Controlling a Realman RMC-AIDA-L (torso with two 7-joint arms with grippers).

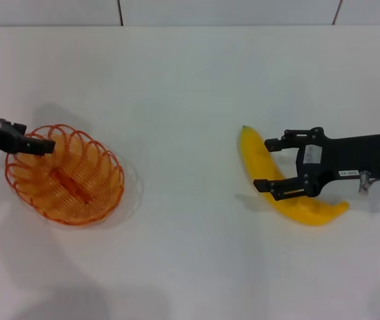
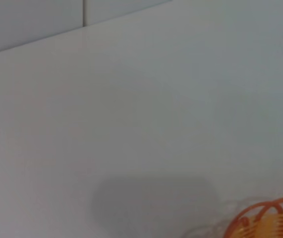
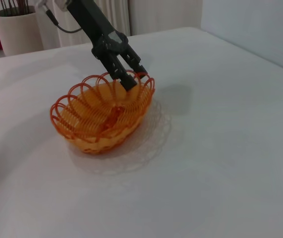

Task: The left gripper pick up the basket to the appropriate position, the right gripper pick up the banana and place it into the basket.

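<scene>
One banana (image 1: 290, 187) lying diagonally, greenish tip toward the far-left, basket (image 1: 67, 175) well apart

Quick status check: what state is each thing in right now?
Left gripper: open at the basket's rim.
Basket: upright on the table, empty.
Right gripper: open, fingers straddling the banana.
Banana: lying flat on the table, not yet lifted.
</scene>
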